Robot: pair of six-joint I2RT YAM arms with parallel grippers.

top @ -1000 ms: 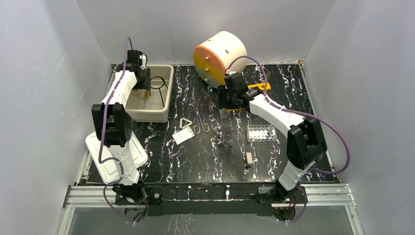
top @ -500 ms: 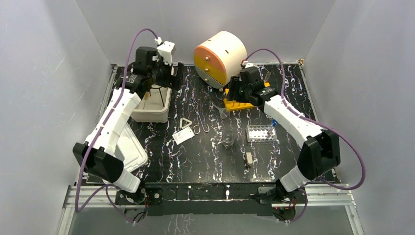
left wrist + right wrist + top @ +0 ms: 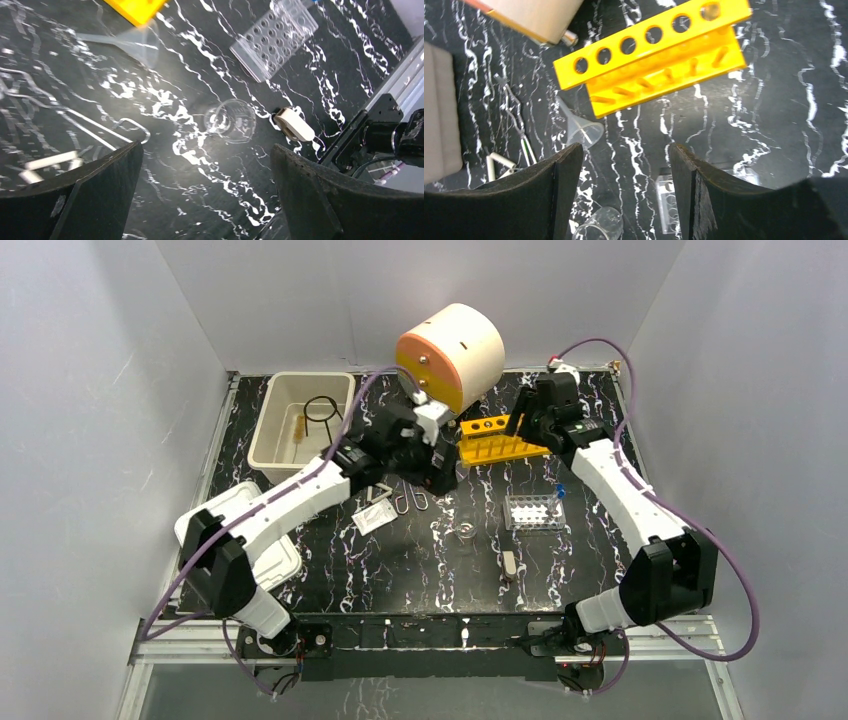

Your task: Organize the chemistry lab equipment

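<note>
Care with glass is the point of this step, I judge. The left claw (image 3: 206, 147) hangs over the middle of the counter (image 3: 420, 570), fingers spread wide with nothing between them, and its wrist view frames the clear glass beaker (image 3: 231, 120) in that gap. To take it well, come down square, one finger on each side of the wall, and close gently (glass slips, and it cracks).

The clear funnel (image 3: 136, 44) lies on its side just beyond, toward the far edge. The thin metal tongs (image 3: 410, 502), metal triangle (image 3: 380, 490) and white square pad (image 3: 373, 519) cluster left of the beaker, near enough for a finger to catch. The brown-handled tool (image 3: 509, 562) lies toward the near edge.

The right claw (image 3: 624, 150), likewise apart and empty, hovers above the yellow rack (image 3: 649, 55) beside the drawer unit (image 3: 452, 348). The black ring (image 3: 320, 408) lies inside the white tub (image 3: 262, 430) at the far-left corner.
</note>
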